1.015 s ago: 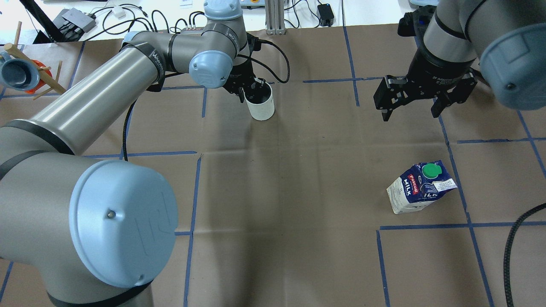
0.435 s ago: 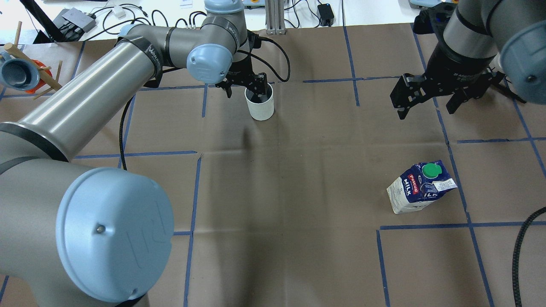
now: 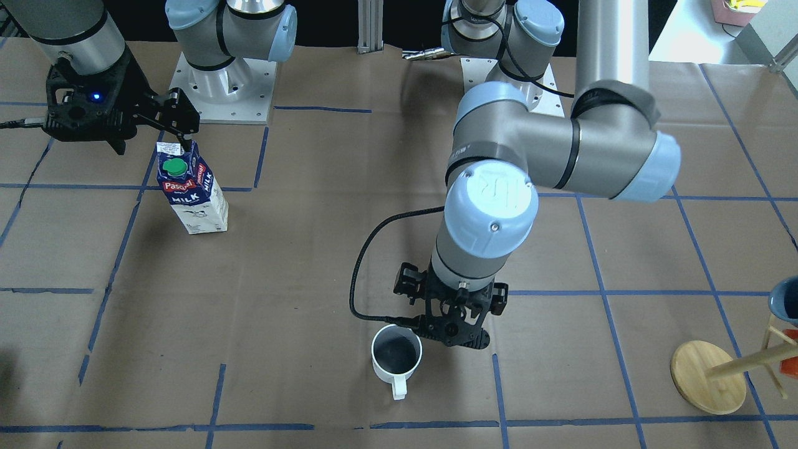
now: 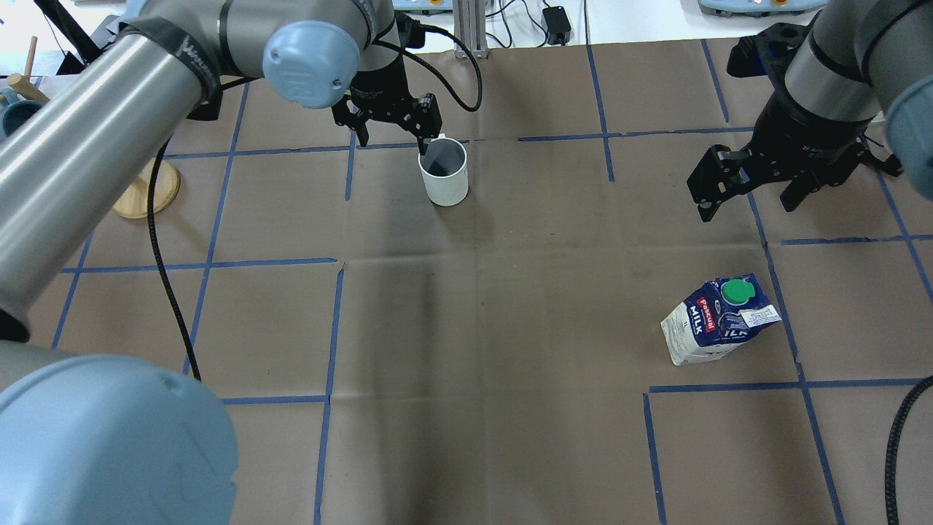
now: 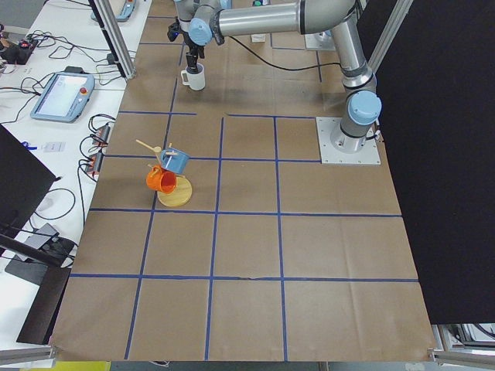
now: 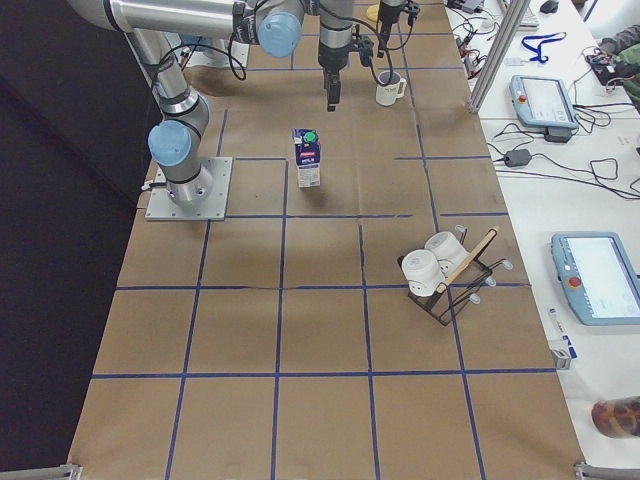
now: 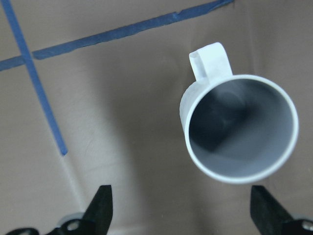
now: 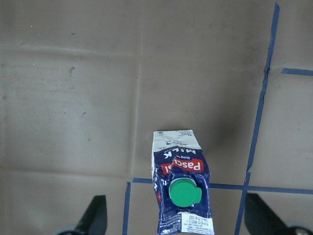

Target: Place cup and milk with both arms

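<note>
Toward the far edge of the brown paper (image 4: 466, 328), I had the left gripper (image 4: 393, 142) hanging with its jaws spread wide and holding nothing. It was well above and a little to one side of the cup (image 4: 444, 179), which stood upright with its handle turned away from the robot. The right gripper (image 4: 748, 209) hung equally wide and empty, above and beyond the milk (image 4: 718, 321). That stood upright near a blue tape (image 4: 729, 387) crossing, well apart from the cup.
</note>
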